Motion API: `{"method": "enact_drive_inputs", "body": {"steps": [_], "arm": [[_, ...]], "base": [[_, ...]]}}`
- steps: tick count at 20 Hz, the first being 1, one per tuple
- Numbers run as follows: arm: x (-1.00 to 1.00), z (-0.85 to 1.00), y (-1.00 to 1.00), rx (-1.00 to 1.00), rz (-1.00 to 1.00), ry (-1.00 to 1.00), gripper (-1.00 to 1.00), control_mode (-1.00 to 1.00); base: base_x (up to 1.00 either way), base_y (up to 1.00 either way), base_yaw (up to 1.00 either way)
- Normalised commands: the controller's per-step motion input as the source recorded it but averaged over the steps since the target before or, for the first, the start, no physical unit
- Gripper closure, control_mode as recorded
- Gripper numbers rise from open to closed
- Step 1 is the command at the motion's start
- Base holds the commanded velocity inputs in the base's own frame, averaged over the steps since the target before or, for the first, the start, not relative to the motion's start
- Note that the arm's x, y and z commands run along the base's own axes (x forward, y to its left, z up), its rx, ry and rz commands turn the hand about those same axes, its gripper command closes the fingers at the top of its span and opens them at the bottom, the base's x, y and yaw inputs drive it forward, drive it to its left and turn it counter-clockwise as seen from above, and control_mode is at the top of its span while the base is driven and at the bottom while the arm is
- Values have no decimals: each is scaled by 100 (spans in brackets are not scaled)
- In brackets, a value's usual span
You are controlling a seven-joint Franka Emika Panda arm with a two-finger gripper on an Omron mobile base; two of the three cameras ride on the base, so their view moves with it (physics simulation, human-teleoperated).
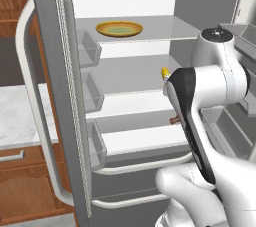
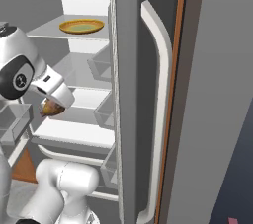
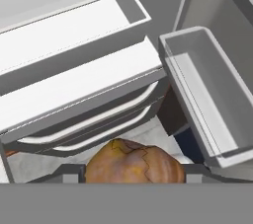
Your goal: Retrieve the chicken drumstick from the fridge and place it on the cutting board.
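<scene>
The golden-brown chicken drumstick (image 3: 132, 161) sits between my two dark fingertips, and my gripper (image 3: 132, 172) is shut on it. From the right base view the drumstick (image 2: 50, 109) hangs under the white hand (image 2: 54, 92), in front of the fridge's lower white shelf (image 2: 74, 131). A small brown bit of the drumstick (image 1: 174, 120) peeks out beside my forearm in the left base view. The grey-silver fridge (image 1: 52, 71) stands open with both doors swung out. The cutting board is out of view.
A round yellow plate (image 1: 119, 29) lies on the top shelf, and a small bright yellow item (image 1: 164, 73) on the middle one. Clear door bins (image 3: 207, 94) hang close on the right. The left door with its long white handle (image 1: 30, 111) flanks my arm; marble counter (image 1: 17, 116) lies left.
</scene>
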Motion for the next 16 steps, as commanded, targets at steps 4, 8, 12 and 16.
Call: {"method": "enact_drive_inputs", "body": {"steps": [4, 8, 12, 16], "arm": [[0, 0, 0, 0, 0, 0, 100, 100], [0, 0, 0, 0, 0, 0, 100, 100], [0, 0, 0, 0, 0, 0, 100, 100], [0, 0, 0, 0, 0, 0, 100, 100]], "base": [[-42, 20, 0], [-56, 26, -3], [-48, 35, -4], [-56, 56, -3]]}}
